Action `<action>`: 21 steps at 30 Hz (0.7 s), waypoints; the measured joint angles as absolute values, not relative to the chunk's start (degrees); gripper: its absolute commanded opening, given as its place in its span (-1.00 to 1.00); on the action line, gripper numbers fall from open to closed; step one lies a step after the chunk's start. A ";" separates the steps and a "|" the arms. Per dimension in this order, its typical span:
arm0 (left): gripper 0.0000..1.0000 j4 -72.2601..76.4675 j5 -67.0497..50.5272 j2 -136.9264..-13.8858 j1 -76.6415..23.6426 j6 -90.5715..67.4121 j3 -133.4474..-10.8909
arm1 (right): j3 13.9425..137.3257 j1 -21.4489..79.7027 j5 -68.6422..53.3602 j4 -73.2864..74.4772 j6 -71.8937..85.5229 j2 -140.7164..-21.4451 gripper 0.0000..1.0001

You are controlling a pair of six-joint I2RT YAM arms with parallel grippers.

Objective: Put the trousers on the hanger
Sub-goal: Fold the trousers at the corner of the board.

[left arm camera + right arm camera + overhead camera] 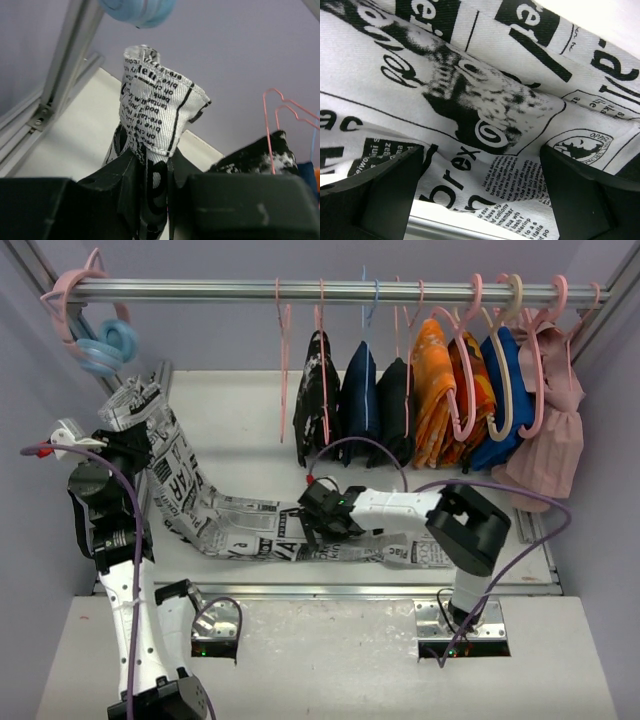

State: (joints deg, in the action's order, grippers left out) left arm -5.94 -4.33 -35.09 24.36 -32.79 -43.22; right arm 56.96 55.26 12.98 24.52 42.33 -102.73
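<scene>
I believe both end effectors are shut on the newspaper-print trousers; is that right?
Not quite: the right end effector stands wide open over the trousers, as the right wrist view shows; the left end effector does grip them.

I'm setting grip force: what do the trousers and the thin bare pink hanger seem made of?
The trousers look like woven cotton-type cloth, matte: weave lines and a stitched hem show close up. The hanger looks like thin wire with a pale-pink coating, probably metal; too slim to confirm.

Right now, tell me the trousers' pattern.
The trousers are white with black newspaper print; clearest in the right wrist view.
</scene>
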 measured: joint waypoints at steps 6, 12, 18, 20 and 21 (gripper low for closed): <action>-1.00 -5.33 -16.20 -33.81 24.36 -30.21 -43.31 | 70.72 60.86 12.09 23.71 43.75 -112.75 0.98; -1.00 -3.29 -22.25 -31.98 24.27 -30.33 -42.64 | 72.36 62.91 9.97 22.77 43.74 -112.22 0.98; -1.00 1.53 -26.60 -29.60 23.80 -35.43 -35.79 | 59.62 61.82 12.97 24.59 43.26 -95.66 0.84; -1.00 2.96 -27.08 -28.72 22.71 -37.10 -33.35 | 55.93 60.65 13.95 24.03 42.76 -91.31 0.55; -1.00 3.34 -27.16 -28.41 22.06 -37.80 -32.30 | 53.69 60.00 14.49 24.01 42.51 -89.48 0.33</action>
